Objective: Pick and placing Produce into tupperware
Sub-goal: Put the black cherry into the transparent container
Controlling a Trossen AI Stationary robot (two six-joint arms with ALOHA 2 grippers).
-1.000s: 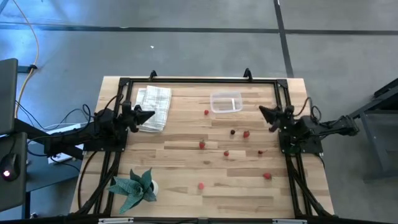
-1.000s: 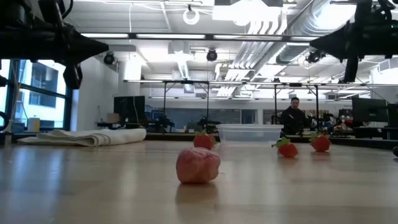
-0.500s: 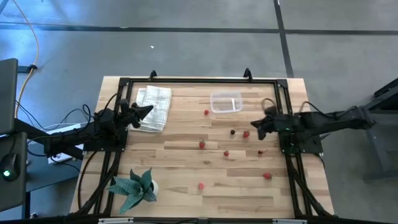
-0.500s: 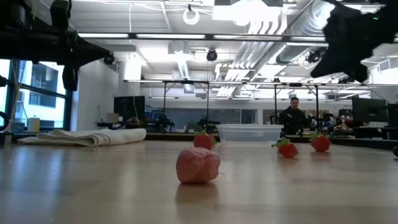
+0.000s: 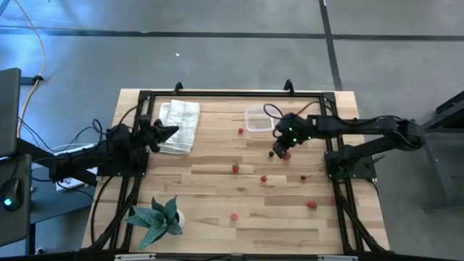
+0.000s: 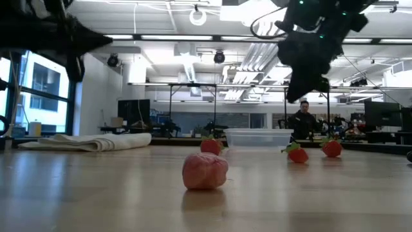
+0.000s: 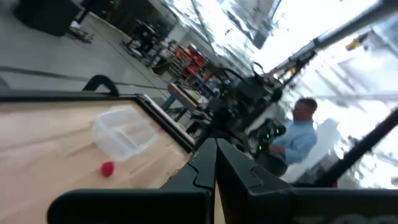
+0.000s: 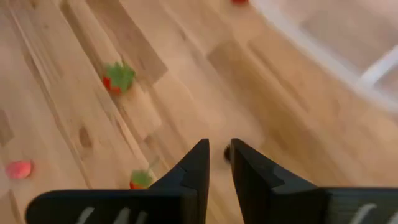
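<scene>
Right hand (image 5: 280,147) low over red produce on the wooden surface (image 5: 210,181), fingers almost pressed together, pinching nothing.

Clear tupperware (image 5: 262,119) empty near the far edge, just beside the right hand. Little red berries (image 5: 235,169) scattered well apart across the middle and near side, with a darker berry (image 5: 271,154) right by the hand. Left hand (image 5: 168,133) waiting at the left side, up beside the edge of the white cloth (image 5: 181,125), fingers pressed together. Green plant (image 5: 156,219) at the near left corner. A person (image 6: 302,121) far behind in the room.
</scene>
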